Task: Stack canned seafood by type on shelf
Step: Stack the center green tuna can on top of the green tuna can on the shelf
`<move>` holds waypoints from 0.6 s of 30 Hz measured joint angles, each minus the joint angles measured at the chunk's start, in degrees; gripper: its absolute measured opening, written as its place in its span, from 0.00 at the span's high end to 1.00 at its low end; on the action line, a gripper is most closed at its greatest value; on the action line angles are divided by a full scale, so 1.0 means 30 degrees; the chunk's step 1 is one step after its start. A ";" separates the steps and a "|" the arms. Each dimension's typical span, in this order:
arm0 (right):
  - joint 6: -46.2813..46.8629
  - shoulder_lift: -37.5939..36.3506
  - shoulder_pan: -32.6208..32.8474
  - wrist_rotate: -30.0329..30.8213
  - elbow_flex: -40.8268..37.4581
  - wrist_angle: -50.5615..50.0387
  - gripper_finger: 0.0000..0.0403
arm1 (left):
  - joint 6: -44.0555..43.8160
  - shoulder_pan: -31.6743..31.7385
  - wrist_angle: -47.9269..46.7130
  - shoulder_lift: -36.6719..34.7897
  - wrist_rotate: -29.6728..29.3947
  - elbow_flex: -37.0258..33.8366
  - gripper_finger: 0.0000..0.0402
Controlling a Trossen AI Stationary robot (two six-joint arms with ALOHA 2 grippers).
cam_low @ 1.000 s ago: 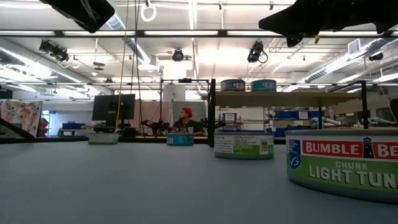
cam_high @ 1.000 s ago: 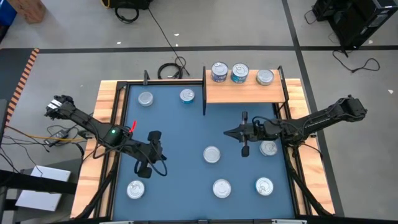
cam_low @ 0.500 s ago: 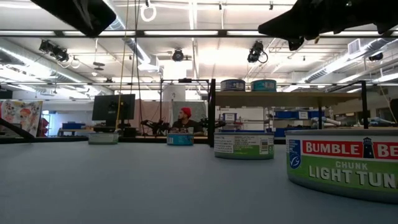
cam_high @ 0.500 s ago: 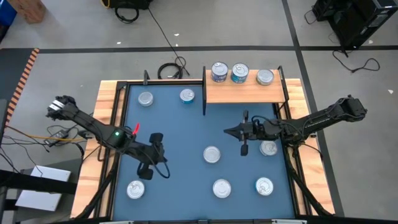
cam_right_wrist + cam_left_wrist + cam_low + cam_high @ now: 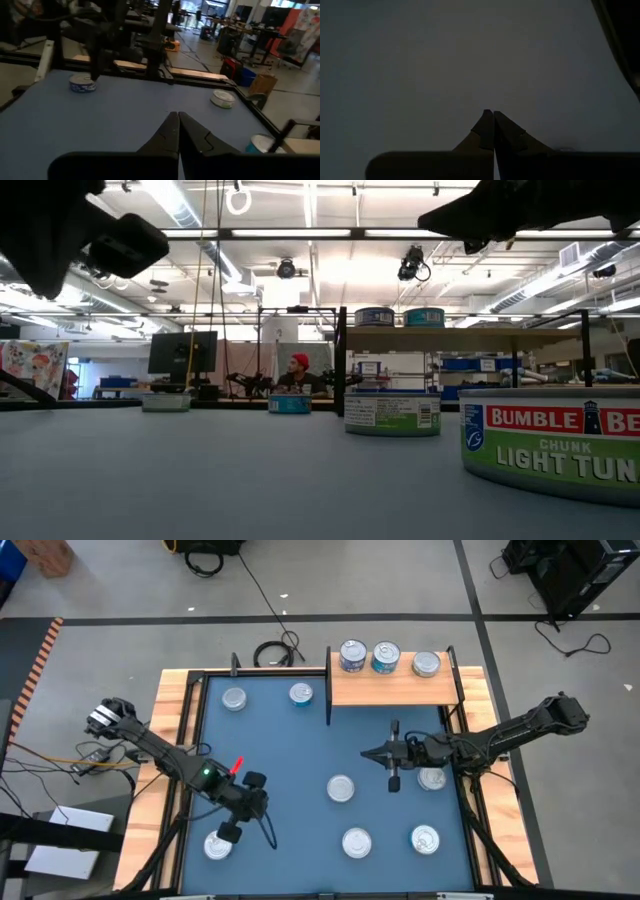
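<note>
The left hand (image 5: 229, 834), closed and empty, hovers at seven o'clock just beside a tin (image 5: 217, 845); the right hand (image 5: 394, 783), closed too, waits at three; five tins (image 5: 384, 658) sit on the shelf (image 5: 395, 690) at one.

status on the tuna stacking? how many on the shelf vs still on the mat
Done: five tins stand side by side on the shelf, two stacks of two and one single. In hand: nothing. The left end effector is shut, beside the front-left tin; the right end effector is shut and empty over mid-mat, next to a tin. Left: seven tins on the blue mat, two at the back, five toward the front.
</note>
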 joint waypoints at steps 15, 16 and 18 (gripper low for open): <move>-0.2267 -0.2284 0.2451 -0.8053 0.0007 0.0979 0.99 | -0.1647 -0.2901 -0.0647 0.0000 0.0633 0.0000 1.00; -0.2266 -0.2341 0.2460 -0.8438 0.0007 0.0959 0.99 | -0.1661 -0.3061 -0.0642 0.0000 0.0699 0.0000 1.00; -0.2150 -0.2463 0.2460 -0.8853 0.0007 0.0693 0.99 | -0.1885 -0.3250 -0.0589 -0.0007 0.0731 0.0000 1.00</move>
